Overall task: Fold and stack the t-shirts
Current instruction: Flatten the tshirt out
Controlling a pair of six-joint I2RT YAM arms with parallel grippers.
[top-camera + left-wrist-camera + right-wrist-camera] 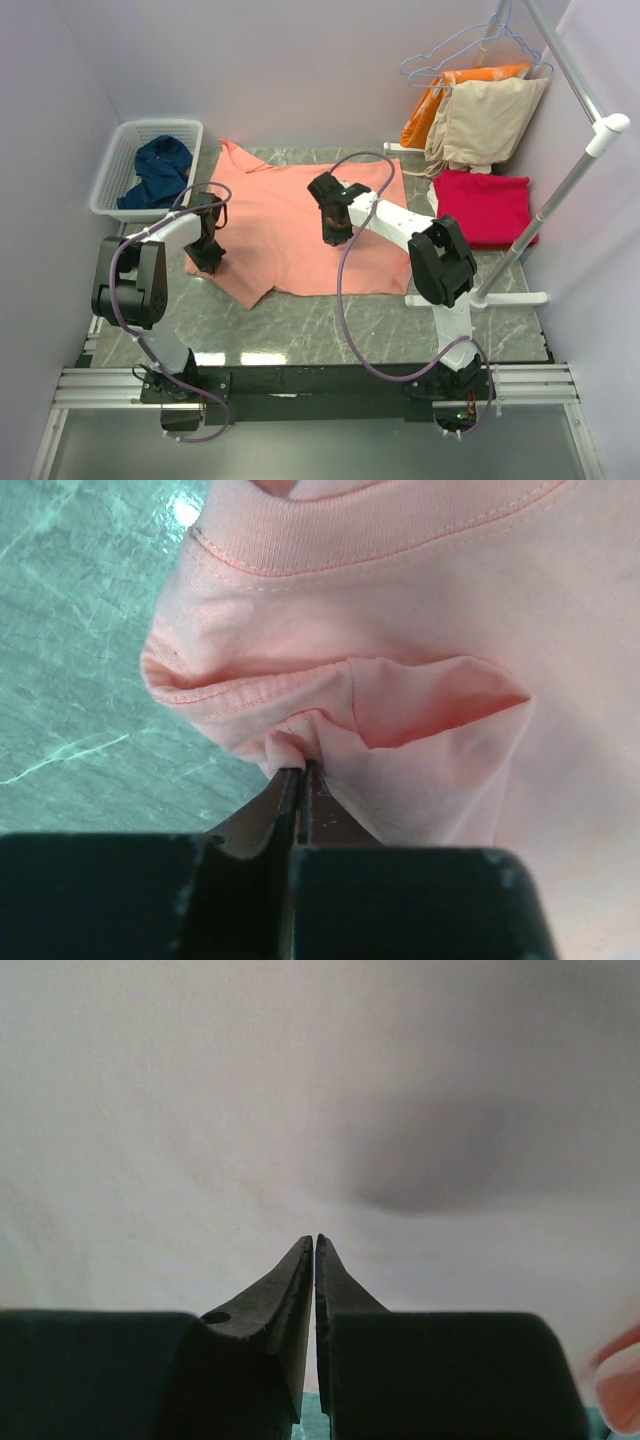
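The salmon-pink t-shirt (300,220) lies spread flat on the table. My left gripper (207,255) is at its left edge, shut on a bunched fold of the hemmed edge; the left wrist view shows the fingertips (300,770) pinching the pink cloth (400,630). My right gripper (330,235) is over the middle of the shirt, jaws shut with nothing seen between them (317,1240); pale cloth (200,1110) fills that view. The crimson-red t-shirt (485,205) lies folded at the right. The navy-blue t-shirt (158,172) lies crumpled in a basket.
A white basket (120,160) stands at the back left. A white rack pole (560,190) with its foot (500,298) stands at the right. Hangers (470,50) hold an orange garment (430,105) and a beige one (485,120) at the back right.
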